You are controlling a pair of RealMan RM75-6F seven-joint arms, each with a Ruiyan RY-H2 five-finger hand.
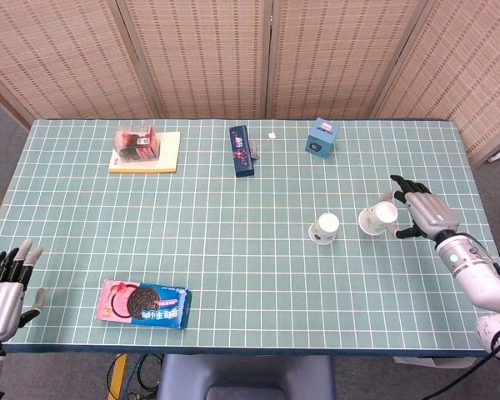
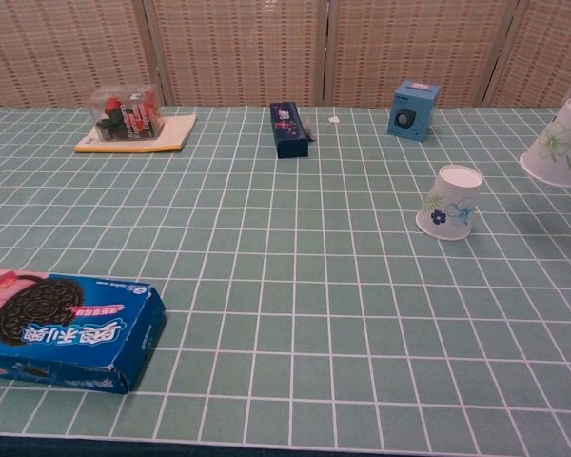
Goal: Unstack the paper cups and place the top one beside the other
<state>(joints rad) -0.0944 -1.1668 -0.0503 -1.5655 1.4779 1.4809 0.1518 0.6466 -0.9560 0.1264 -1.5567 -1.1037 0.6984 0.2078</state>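
On the surface (image 1: 233, 250) one paper cup (image 1: 323, 228) stands upside down right of centre. To its right, apart from it, the right hand (image 1: 425, 215) holds a second cup (image 1: 377, 219), tilted and off the surface in the chest view. Along the far edge lie a notepad (image 1: 146, 153) at the left with a small clear box (image 1: 137, 141) on it, then a long narrow box (image 1: 242, 150) near the middle, then a small cube box (image 1: 322, 137) further right. A biscuit packet (image 1: 142, 303) lies at the near left. The left hand (image 1: 7, 287) rests at the near left corner, beside the packet but well apart.
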